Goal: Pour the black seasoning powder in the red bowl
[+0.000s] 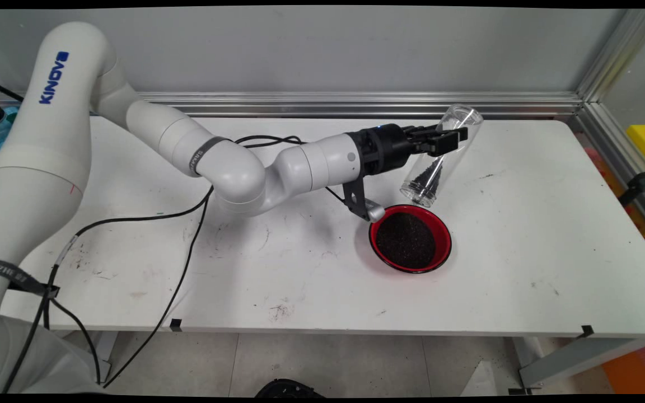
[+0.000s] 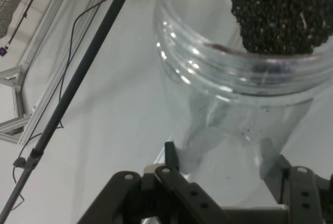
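Gripper [image 1: 450, 139] clamped on tilted clear jar [image 1: 441, 157]
Jar mouth just above red bowl [image 1: 443, 232] of black grains; white table [image 1: 524, 252] around.

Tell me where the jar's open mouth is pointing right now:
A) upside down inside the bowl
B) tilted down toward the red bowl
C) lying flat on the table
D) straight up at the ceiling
B: the gripper holds the clear jar tipped, mouth lowest, just above the far rim of the red bowl, with dark grains gathered at the mouth.
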`<control>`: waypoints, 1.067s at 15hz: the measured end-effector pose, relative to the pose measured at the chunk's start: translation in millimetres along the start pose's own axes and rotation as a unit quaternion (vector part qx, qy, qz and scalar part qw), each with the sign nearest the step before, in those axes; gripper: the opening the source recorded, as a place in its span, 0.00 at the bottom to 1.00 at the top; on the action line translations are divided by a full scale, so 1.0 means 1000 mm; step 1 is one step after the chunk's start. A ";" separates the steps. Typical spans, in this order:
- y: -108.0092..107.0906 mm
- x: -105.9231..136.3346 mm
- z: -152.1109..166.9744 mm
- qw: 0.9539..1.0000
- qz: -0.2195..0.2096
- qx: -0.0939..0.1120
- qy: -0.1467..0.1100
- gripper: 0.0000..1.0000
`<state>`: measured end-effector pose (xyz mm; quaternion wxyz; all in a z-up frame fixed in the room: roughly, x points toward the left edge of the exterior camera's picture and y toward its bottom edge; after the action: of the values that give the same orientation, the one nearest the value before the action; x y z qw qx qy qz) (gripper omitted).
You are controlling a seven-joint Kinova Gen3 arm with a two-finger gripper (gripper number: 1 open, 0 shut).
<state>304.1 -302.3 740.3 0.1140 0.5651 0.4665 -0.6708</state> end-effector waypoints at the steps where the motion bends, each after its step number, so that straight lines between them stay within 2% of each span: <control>1: 0.000 0.000 0.000 1.000 0.001 0.000 0.001 0.00; 16: 0.000 0.002 -0.003 1.000 0.004 0.002 0.007 0.00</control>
<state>304.7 -299.2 738.7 0.1128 0.5717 0.4636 -0.6674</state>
